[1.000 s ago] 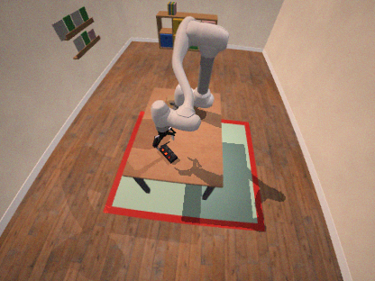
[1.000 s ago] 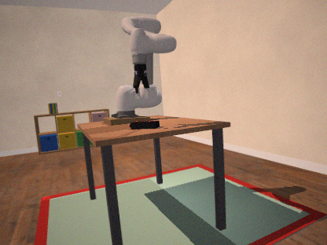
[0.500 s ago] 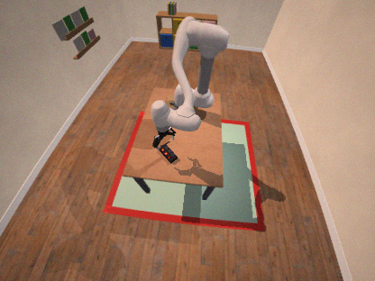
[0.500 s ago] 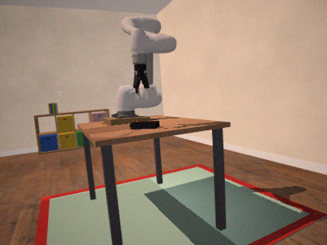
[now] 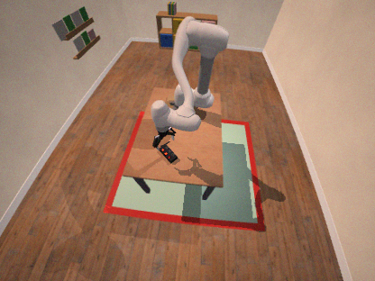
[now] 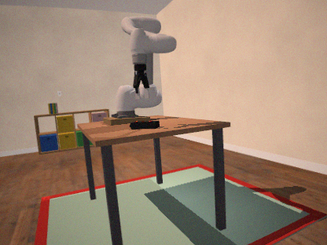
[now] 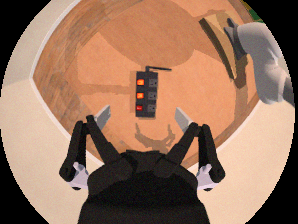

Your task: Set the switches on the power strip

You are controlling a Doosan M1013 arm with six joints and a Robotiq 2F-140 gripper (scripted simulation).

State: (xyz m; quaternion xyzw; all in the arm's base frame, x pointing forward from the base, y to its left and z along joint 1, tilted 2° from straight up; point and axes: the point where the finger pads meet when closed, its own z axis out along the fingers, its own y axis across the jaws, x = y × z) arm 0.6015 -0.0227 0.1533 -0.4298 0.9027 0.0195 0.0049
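- The power strip (image 7: 145,94) lies flat on the tabletop (image 5: 198,149), two of its three switches glowing orange.
- The claw (image 7: 141,117) hangs above the strip, fingers spread wide and empty, likely lining up to press a switch.

The arm (image 5: 205,49) is all smooth off-white, chunky rounded tube links with bulbous elbow joints, kind of glossy plastic looking, with one darker grey forearm section. It stands on a flat tan base plate (image 6: 112,121). The gripper (image 7: 141,117) is the only dark part: a black, boxy body with two thin black linkage fingers that end in pale grey tips, plus little whitish knuckle joints low on each side. No visible cables, screws or markings.
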